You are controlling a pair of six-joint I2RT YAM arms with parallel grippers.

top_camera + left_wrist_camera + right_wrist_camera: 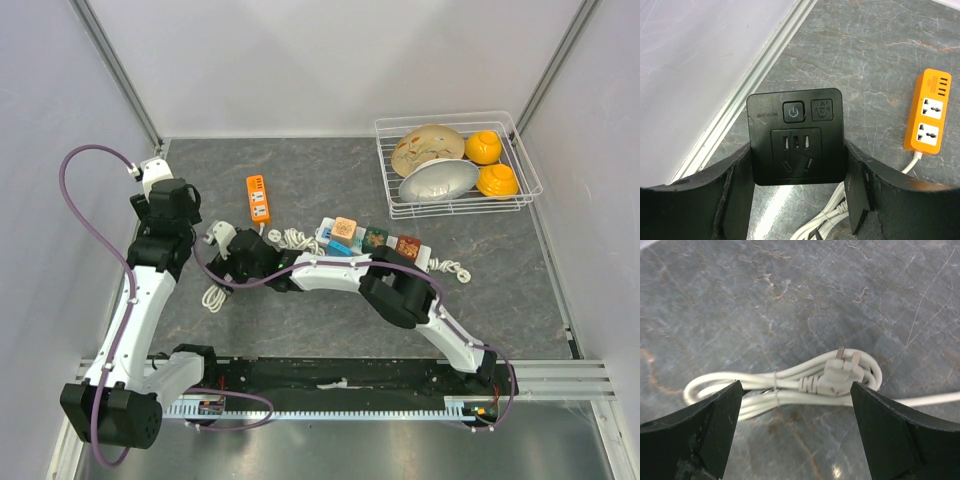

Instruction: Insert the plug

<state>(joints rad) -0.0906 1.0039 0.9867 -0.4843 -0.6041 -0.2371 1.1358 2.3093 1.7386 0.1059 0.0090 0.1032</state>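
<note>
In the left wrist view a black socket block [796, 137] with a power button and pin holes faces the camera. My left gripper [797, 172] is shut on it, one finger against each side. From above, that gripper [172, 205] is at the table's left, beside the wall. A white plug [842, 372] with two bare prongs lies on its coiled, tied white cable [775, 385]. My right gripper [796, 390] hangs open over the coil, the plug just inside its right finger. Seen from above, the right gripper [228, 270] is next to the coil [213, 295].
An orange power strip [258, 200] lies just right of the left gripper, also visible as the orange power strip [929, 112]. A white strip with coloured adapters [372, 242] sits mid-table. A wire basket [520, 150] with bowls is at the back right. The side wall stands close on the left.
</note>
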